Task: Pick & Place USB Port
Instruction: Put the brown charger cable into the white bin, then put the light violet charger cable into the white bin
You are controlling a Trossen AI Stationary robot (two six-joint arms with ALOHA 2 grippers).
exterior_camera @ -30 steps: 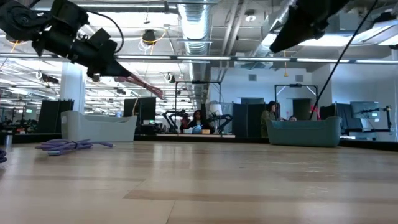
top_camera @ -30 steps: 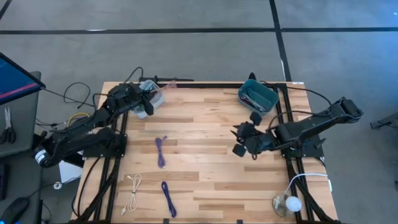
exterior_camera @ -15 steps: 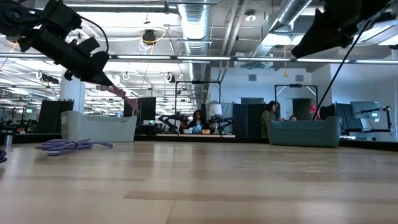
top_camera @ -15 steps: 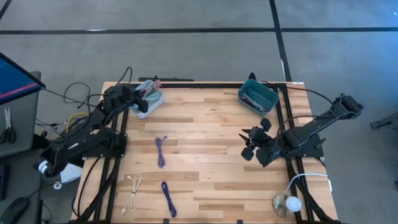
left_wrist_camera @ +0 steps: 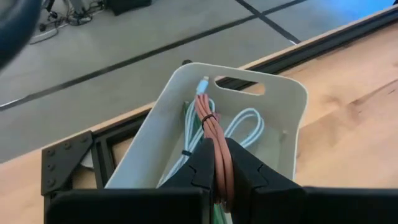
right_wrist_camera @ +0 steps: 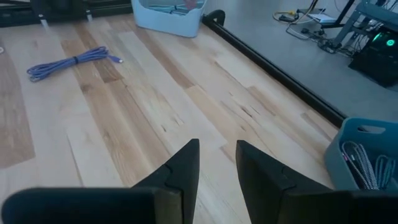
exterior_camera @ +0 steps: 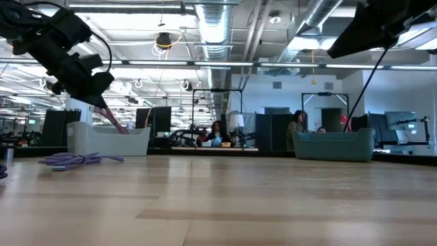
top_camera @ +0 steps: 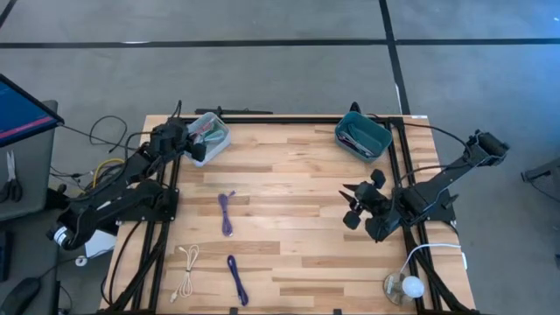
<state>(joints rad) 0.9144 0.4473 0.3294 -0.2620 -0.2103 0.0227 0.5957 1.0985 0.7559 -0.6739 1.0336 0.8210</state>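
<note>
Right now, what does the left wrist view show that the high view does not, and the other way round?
Only the left wrist view shows the left gripper shut on a pink cable, its tip hanging inside the white bin above a white cable coiled there.

Only the high view shows the rest of the table: two purple cables, a cream cable, the teal bin and the right gripper held off near the table's right side.

Both show the white bin at the table's back left corner, with the left gripper at it.
</note>
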